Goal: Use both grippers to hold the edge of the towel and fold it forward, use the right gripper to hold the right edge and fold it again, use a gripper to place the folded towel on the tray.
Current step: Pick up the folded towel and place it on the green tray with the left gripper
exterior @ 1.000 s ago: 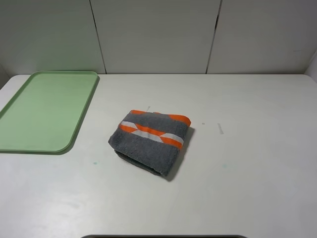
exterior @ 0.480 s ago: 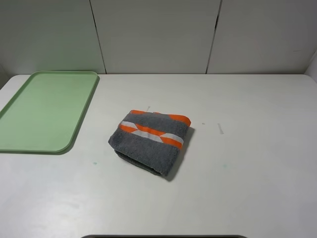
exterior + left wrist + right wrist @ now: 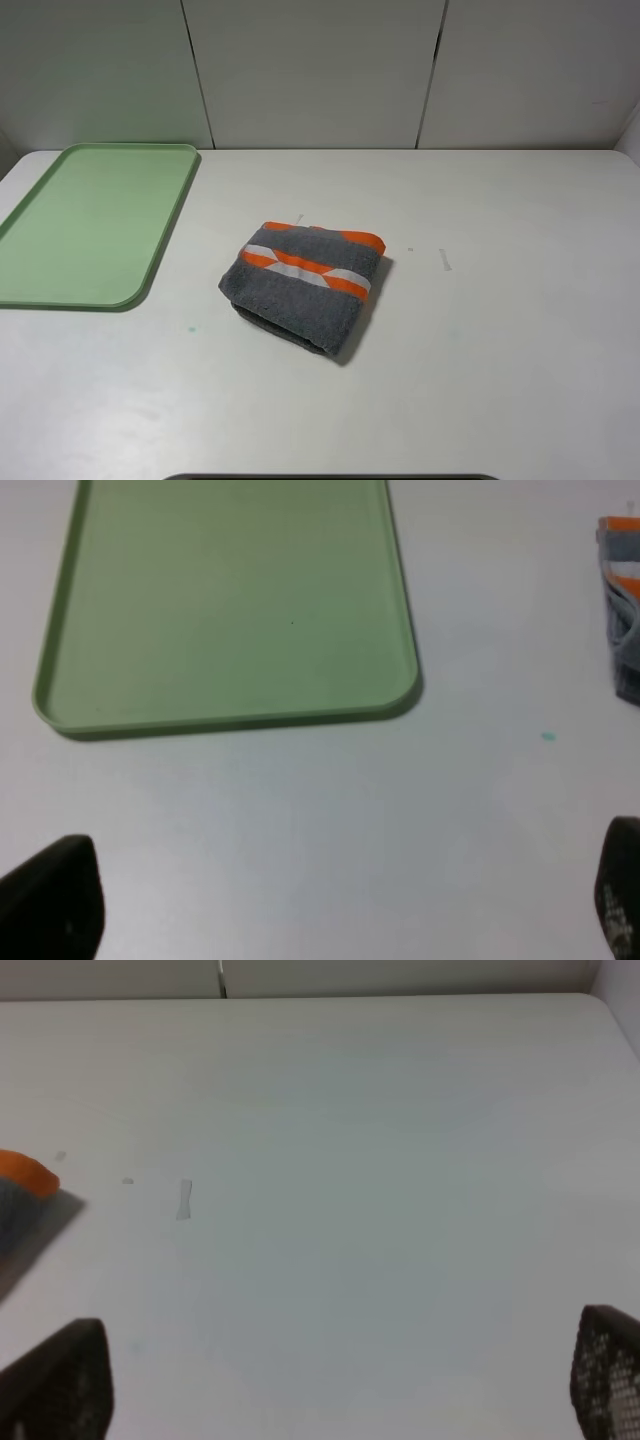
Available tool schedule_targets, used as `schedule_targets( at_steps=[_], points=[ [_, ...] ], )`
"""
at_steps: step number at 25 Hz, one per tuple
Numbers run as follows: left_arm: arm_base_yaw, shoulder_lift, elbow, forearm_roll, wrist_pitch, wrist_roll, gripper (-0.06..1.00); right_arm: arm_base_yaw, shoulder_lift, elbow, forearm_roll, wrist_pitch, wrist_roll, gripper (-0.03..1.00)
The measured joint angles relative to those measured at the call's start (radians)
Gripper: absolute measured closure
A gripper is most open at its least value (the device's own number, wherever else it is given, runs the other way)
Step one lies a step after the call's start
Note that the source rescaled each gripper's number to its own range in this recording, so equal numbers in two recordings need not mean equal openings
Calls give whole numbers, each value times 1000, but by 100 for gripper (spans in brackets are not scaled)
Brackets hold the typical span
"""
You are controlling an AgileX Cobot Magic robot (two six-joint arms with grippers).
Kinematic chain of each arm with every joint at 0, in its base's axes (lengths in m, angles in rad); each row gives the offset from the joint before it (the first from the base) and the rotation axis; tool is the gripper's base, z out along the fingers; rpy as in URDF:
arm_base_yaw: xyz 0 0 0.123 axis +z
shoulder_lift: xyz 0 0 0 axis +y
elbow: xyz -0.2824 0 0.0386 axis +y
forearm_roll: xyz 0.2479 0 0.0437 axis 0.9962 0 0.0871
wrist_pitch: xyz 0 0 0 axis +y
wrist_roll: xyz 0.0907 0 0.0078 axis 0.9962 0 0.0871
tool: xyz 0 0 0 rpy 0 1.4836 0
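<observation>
I see the green tray on the white counter, with the folded towel lying right of it, well apart. My left claw and right claw gape wide, holding nothing.

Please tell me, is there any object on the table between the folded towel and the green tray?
No object. In the exterior high view, only bare white table lies between the towel and the tray, apart from a faint greenish speck on the surface.
</observation>
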Motion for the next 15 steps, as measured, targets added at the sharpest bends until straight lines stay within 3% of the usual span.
schedule_targets(
  at_steps=[15],
  points=[
    [0,0,0,0,0,0,-5,0,0,0,-13,-1,15,-3]
  ],
)
